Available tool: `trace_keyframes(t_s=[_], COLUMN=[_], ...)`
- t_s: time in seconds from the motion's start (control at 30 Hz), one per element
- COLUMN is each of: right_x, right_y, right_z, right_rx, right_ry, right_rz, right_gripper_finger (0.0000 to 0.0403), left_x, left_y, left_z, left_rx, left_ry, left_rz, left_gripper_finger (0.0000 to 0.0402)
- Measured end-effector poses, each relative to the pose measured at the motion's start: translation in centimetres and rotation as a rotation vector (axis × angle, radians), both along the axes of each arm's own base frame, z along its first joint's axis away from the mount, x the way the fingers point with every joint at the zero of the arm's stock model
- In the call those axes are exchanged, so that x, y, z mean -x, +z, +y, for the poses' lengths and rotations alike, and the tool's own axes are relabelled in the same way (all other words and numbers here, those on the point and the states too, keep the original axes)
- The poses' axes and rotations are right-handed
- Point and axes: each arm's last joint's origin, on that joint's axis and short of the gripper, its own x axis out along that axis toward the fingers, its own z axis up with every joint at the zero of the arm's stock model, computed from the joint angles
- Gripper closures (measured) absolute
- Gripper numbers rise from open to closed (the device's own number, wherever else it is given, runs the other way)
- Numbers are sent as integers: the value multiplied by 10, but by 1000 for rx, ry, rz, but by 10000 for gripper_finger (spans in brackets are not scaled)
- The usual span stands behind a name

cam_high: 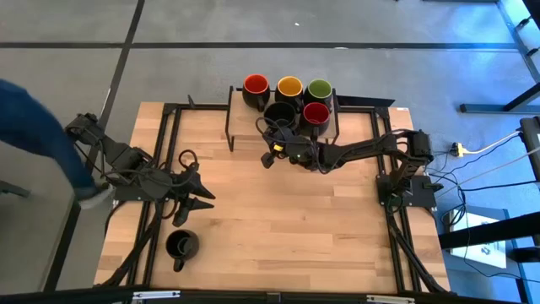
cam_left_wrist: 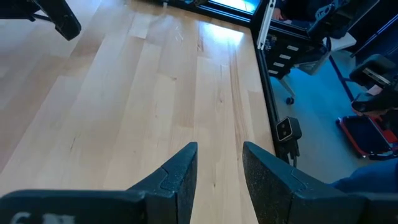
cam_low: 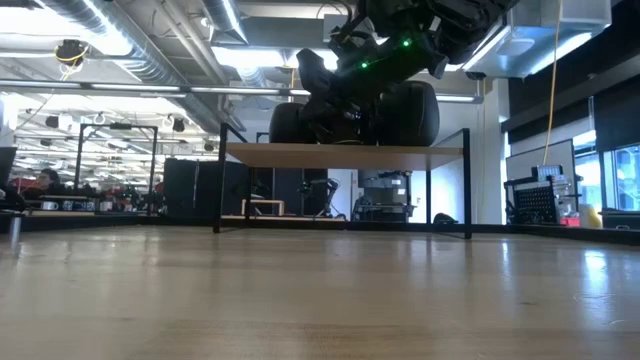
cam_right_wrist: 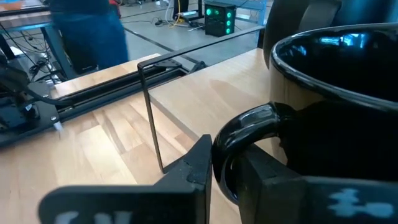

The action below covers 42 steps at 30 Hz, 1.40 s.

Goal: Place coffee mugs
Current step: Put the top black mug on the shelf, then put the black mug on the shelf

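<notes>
Five black coffee mugs stand on a raised wooden rack at the table's far edge: red inside, yellow-orange, green, a second red and a black-inside mug. A sixth mug, black inside, stands on its base near the table's near left corner. My right gripper reaches to the black-inside mug on the rack and is shut on it. My left gripper hovers open over the left part of the table, just beyond the lone mug. My right gripper has the black-inside mug's loop handle pinched between its two fingers. The fingers come roughly level from the table's near side. The mug is upright over the rack's board; whether its base rests there I cannot tell.
The rack's thin black metal frame stands at the board's edge, close to the held mug. Black rails run along the table's sides. A person in blue stands beyond the left edge. Bare wood spans the middle.
</notes>
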Motion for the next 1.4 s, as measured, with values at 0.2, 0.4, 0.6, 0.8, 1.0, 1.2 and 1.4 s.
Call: trace_keyframes(t_s=[0.2, 0.4, 0.6, 0.8, 1.0, 1.2, 1.4], right_x=[0, 1, 1, 4, -1, -1, 7], right_y=[0, 0, 1, 13, 30, 49, 80], right_z=[-3, -2, -2, 3, 10, 20, 38], right_rx=[1, 0, 0, -12, -6, -70, -140], right_ry=[-12, -32, -30, -23, -43, -41, -80], right_rz=[1, 0, -3, 46, 178, 297, 410], right_gripper_finger=[365, 327, 269, 240, 238, 238, 238], left_x=[0, 0, 0, 0, 0, 0, 0], left_y=[1, 1, 1, 0, 0, 1, 1], left_z=[0, 0, 0, 0, 0, 0, 0], left_rx=[4, 4, 4, 3, -1, -2, -2], left_ry=[0, -1, -1, -1, -4, -5, -5], left_rz=[-7, -7, -7, -5, -5, -6, -6], left_gripper_finger=[279, 279, 279, 279, 279, 279, 279])
